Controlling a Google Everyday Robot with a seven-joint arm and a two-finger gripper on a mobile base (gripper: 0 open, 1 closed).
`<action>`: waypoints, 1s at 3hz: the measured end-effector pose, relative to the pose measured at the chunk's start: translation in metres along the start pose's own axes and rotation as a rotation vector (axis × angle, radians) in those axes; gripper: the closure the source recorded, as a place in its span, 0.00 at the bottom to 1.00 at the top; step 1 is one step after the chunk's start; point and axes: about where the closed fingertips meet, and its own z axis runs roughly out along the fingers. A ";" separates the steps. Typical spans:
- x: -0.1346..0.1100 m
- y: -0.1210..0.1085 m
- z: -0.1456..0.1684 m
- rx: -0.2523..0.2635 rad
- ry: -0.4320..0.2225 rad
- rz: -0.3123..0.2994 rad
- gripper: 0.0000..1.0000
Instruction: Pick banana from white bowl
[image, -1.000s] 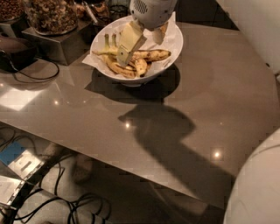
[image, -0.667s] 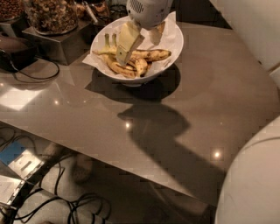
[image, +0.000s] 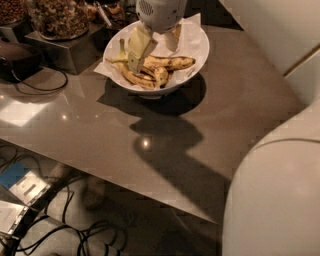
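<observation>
Banana (image: 175, 63) lay with other bananas (image: 134, 78) in the white bowl (image: 170, 88), twelve o'clock on the table (image: 225, 110). Gripper (image: 154, 57) hung inside, claw spread.

An office snack corner doubling as a robot lab: jars of nuts (image: 59, 17) at 11 o'clock on the grey worktop (image: 100, 130), loose cables (image: 75, 235) on the floor (image: 65, 202) at 7 o'clock. The pincer (image: 155, 47) hangs over the white bowl (image: 197, 55) at 12 o'clock.

High camera looks down (steeply) at gripper (image: 153, 54) over white bowl (image: 176, 87).
</observation>
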 end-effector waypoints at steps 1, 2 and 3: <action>-0.008 0.000 0.009 0.001 0.019 -0.001 0.28; -0.014 -0.003 0.018 -0.010 0.033 0.002 0.29; -0.018 -0.006 0.028 -0.029 0.042 0.003 0.30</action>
